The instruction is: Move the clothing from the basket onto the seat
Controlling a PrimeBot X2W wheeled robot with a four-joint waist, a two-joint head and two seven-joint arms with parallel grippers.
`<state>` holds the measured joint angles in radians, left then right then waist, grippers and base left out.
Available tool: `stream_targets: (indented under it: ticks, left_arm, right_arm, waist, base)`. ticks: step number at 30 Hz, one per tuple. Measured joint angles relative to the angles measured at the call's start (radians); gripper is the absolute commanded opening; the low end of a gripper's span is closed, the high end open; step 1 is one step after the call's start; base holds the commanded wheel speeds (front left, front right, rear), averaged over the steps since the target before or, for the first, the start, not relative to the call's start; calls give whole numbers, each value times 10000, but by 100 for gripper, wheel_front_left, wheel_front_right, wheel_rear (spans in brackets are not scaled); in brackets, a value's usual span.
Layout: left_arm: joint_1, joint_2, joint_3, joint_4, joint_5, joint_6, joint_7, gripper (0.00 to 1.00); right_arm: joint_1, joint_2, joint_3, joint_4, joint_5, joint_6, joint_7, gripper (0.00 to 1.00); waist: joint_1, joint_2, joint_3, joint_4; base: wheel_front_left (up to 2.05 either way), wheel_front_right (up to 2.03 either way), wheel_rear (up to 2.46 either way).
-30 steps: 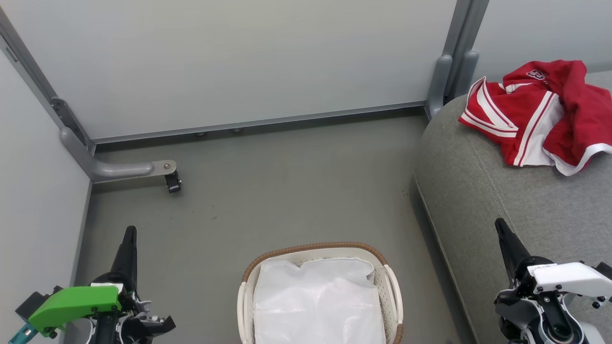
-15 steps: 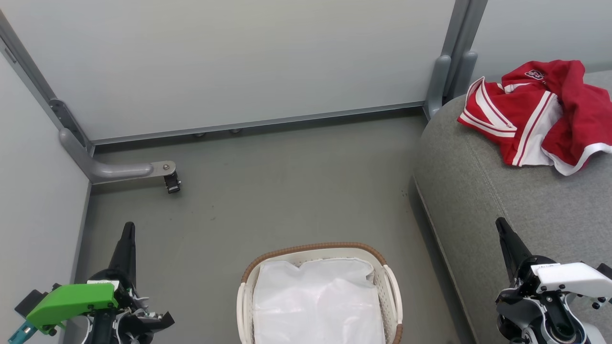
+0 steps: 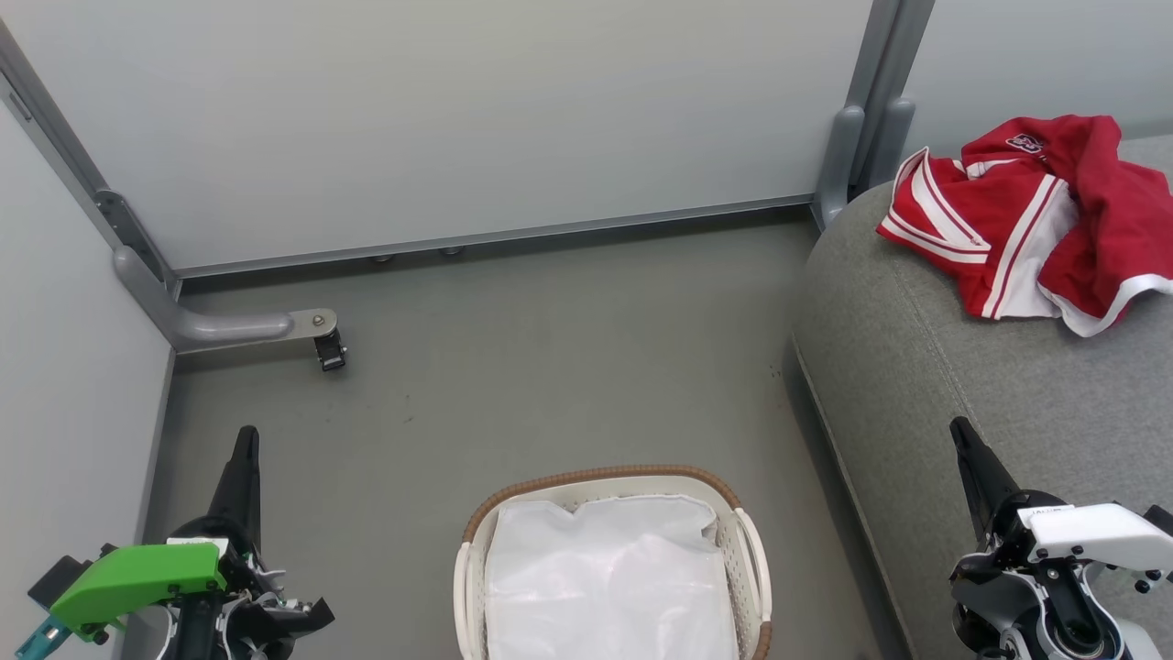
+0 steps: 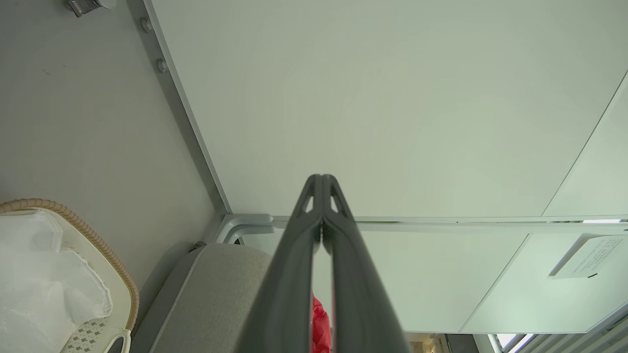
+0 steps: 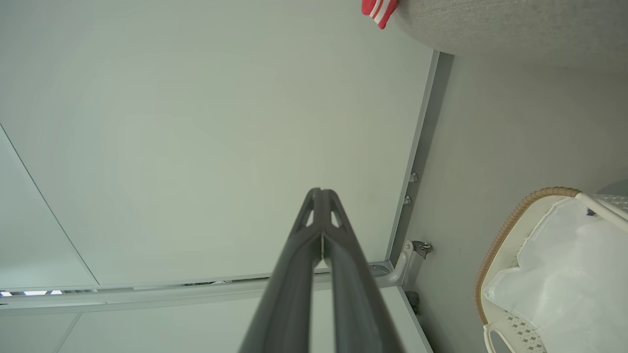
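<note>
The red clothing [image 3: 1031, 220] with white stripes and hem lies in a heap on the grey seat [image 3: 971, 385] at the right; a sliver of the clothing [image 5: 379, 10] shows in the right wrist view and another bit of it [image 4: 320, 323] behind the left fingers. The white basket [image 3: 605, 478] with its brown rim stands on the floor at bottom centre, holding only a white liner sheet [image 3: 609, 577]. My left gripper [image 3: 246, 435] is shut and empty at the lower left, tips together [image 4: 321, 179]. My right gripper [image 3: 958, 426] is shut and empty over the seat's front, tips together [image 5: 320, 192].
Pale partition walls enclose the grey floor [image 3: 550, 367] behind and at the left. A grey metal foot with a small caster [image 3: 328, 348] sticks out from the left corner. A grey post [image 3: 857, 147] stands at the seat's far corner.
The left gripper has crept slightly up the picture and the right barely shifted in the first half second; since then nothing has moved.
</note>
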<state>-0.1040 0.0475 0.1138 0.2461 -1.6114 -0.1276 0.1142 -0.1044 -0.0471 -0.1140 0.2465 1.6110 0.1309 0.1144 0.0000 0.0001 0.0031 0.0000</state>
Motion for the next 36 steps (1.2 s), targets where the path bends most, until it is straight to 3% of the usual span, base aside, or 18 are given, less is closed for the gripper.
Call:
stream_targets:
  ticks: [36]
  left_arm:
    - [0, 0, 0, 0, 0, 0, 0, 0]
  right_arm:
    - [-1, 0, 0, -2, 0, 0, 0, 0]
  waist:
    - [0, 0, 0, 0]
  base:
    - [0, 0, 0]
